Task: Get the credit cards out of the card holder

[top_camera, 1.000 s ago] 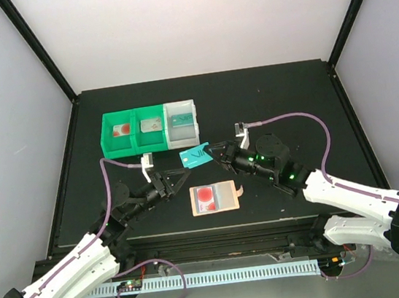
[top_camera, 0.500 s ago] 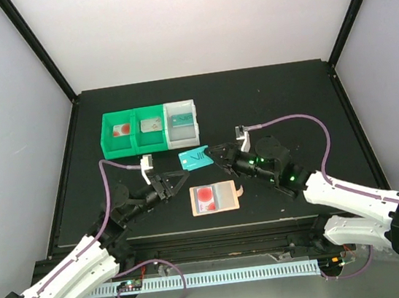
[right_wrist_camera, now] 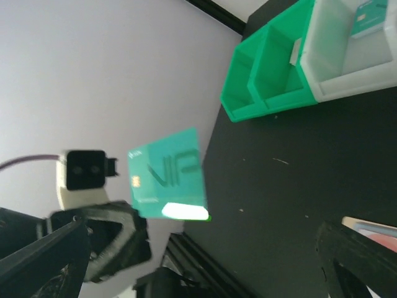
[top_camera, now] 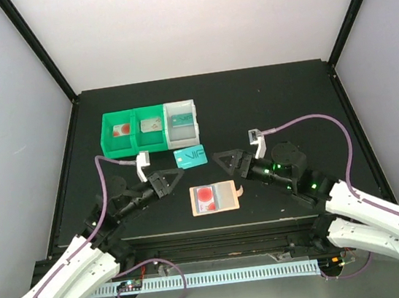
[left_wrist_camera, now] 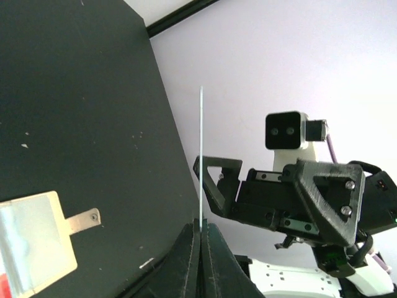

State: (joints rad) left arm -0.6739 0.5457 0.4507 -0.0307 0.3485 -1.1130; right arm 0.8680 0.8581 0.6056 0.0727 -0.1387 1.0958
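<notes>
Left wrist: card (left_wrist_camera: pixel 201 155) edge-on, seemingly pinched

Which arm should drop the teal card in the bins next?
Left. The left gripper is shut on the teal card, and the bins sit on its side; the right gripper is open.

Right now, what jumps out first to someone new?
The teal card held in mid-air, pinched by the shut left gripper, with the open right gripper just beside it. Just below it in the top view, the tan card holder lies open, a red card inside.
</notes>
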